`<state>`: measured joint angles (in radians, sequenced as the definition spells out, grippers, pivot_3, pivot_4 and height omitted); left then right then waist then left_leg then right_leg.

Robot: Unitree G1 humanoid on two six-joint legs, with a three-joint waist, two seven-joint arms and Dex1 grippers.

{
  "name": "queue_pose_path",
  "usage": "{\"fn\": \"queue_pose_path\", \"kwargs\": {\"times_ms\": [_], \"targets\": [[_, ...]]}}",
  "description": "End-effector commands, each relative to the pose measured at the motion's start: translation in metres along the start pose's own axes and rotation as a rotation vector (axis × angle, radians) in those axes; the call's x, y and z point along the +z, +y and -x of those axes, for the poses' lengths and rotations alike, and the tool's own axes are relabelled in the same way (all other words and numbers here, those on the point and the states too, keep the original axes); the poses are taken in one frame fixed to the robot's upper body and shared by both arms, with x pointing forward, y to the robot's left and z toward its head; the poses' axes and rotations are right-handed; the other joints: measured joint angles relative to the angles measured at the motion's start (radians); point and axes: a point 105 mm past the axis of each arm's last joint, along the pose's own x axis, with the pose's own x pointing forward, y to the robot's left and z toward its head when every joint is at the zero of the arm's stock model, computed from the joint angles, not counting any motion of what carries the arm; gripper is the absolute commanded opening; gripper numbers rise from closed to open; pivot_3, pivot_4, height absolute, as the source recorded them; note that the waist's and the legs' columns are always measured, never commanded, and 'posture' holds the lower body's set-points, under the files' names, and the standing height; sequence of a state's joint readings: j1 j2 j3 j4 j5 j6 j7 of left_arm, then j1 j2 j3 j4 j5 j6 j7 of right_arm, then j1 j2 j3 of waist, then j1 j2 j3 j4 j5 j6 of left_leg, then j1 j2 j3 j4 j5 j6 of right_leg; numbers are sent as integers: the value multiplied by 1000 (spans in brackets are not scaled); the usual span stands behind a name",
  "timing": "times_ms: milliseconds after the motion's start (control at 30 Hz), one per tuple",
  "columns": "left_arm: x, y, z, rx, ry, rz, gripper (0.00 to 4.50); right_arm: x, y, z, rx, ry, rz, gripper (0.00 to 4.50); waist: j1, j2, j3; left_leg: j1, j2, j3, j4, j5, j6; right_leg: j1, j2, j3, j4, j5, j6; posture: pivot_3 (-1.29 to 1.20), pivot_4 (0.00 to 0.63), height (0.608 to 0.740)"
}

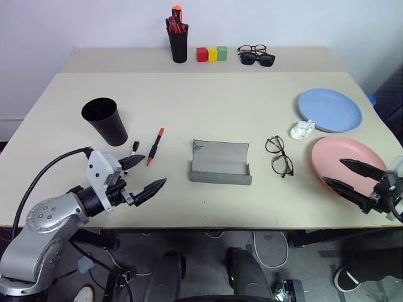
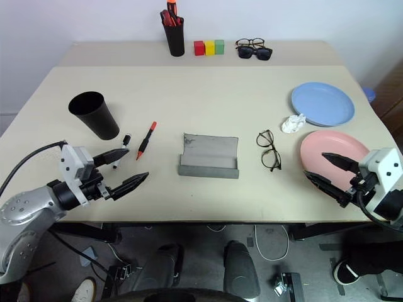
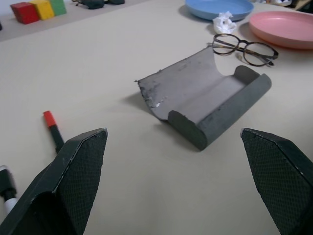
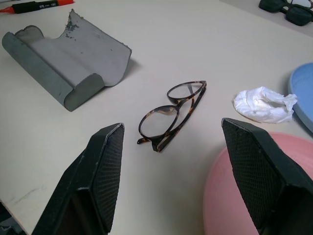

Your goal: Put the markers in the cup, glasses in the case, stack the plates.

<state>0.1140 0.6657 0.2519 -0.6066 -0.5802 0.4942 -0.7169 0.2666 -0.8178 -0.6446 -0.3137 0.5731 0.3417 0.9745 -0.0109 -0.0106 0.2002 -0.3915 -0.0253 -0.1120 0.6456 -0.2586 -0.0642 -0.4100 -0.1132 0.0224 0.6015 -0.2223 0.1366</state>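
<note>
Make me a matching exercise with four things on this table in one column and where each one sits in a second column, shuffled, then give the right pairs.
Things:
1. cup
2. case
3. pink plate
4. colour blocks

Places:
A. at the far edge, beside the pen holder
B. mid-table, lid open
C. near the left pincer, by the markers
D. under the open right pincer, nearer than the blue plate

Pairs: 1-C, 2-B, 3-D, 4-A
</note>
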Motion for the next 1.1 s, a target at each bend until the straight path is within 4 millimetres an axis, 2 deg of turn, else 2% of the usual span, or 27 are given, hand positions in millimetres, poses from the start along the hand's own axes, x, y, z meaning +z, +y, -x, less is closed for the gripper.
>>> {"fn": "queue_pose_path", "kwargs": {"times_ms": [33, 200, 533, 867, 933, 1000, 1100], "targets": [[9, -5, 0, -11, -31, -34, 4500, 13, 2, 1, 4, -31, 41, 3217, 0, 0, 0, 0, 0, 0, 0, 0, 0, 0, 0, 0, 0, 0, 0, 0, 150, 740], [5, -5, 0, -13, -15, -29, 4500, 15, 3, 0, 10, -33, 42, 3217, 0, 0, 0, 0, 0, 0, -1, -1, 2, 0, 0, 0, -2, 2, -4, 0, 150, 740], [2, 2, -2, 38, -6, -70, 4500, 20, 4, -6, 44, -59, 51, 3217, 0, 0, 0, 0, 0, 1, 0, -1, 2, 1, 0, 0, -2, 1, 0, 0, 150, 740], [-2, 1, 3, 60, 9, -96, 4500, 19, 9, -7, 61, -64, 45, 3217, 0, 0, 0, 0, 0, 1, 0, -1, 2, 1, 0, 0, -2, 3, -3, 0, 150, 740], [-3, 2, 4, 63, 17, -131, 4500, 24, 9, -9, 65, -95, 35, 3217, 0, 0, 0, 0, 0, 1, 0, -1, 2, 1, 0, 0, -2, 1, -1, 0, 150, 740], [-3, 8, 3, 106, 23, -127, 4500, 28, 10, -10, 74, -118, 35, 3217, 0, 0, 0, 0, 0, 1, 0, -1, 2, 1, 0, 0, -2, 1, -1, 0, 150, 740], [-2, 30, -2, 285, 47, -86, 4500, 37, 18, -18, 135, -163, 56, 3217, 1, 0, 0, 0, 0, 1, 0, -1, 2, 1, 0, 0, -2, 1, -1, 0, 150, 740]]}}
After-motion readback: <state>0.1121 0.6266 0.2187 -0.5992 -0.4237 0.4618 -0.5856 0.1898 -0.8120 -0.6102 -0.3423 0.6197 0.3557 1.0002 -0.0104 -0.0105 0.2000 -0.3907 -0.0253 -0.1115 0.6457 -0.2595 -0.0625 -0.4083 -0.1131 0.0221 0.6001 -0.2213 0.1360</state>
